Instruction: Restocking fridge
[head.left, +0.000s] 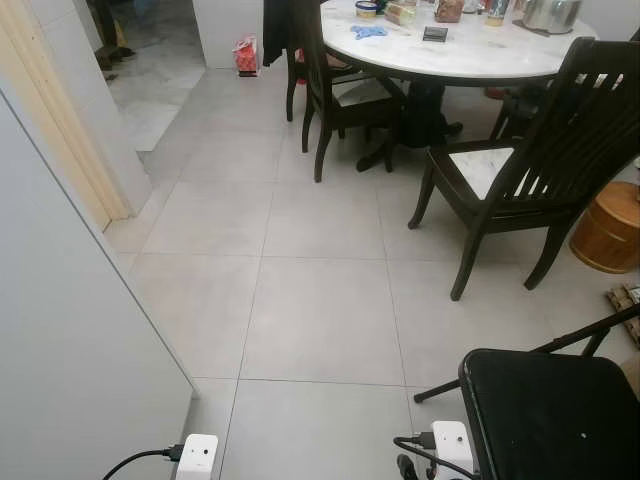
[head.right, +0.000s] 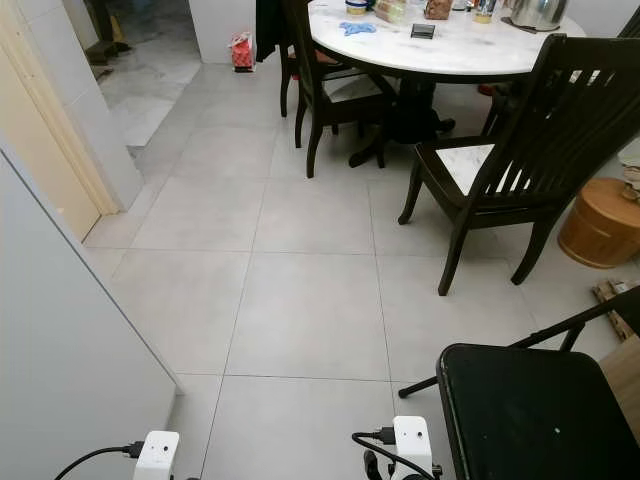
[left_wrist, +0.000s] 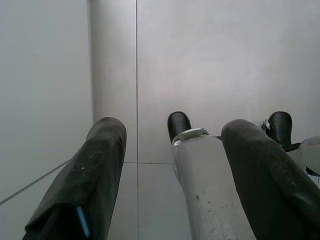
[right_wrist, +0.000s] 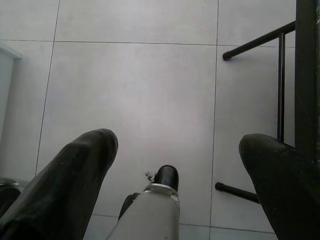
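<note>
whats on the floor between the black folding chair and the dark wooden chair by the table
Only bare grey floor tiles lie between the black folding chair and the dark wooden chair, as both eye views show.

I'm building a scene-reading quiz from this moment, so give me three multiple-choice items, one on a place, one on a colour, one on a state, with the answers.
1. Where does the black folding chair stand?
A. at the robot's near right
B. far left by the doorway
C. on top of the table

2. What colour is the top of the round table?
A. red
B. white
C. green

3. How are the fingers of the left gripper and the right gripper?
A. both spread apart with nothing between them
B. both shut on a bottle
C. one shut on a cloth

Answers: 1 A, its seat fills the lower right corner of the head views. 2 B, the marble-like top is pale white above dark wooden chairs. 3 A, each wrist view shows floor tile between the two fingers.
</note>
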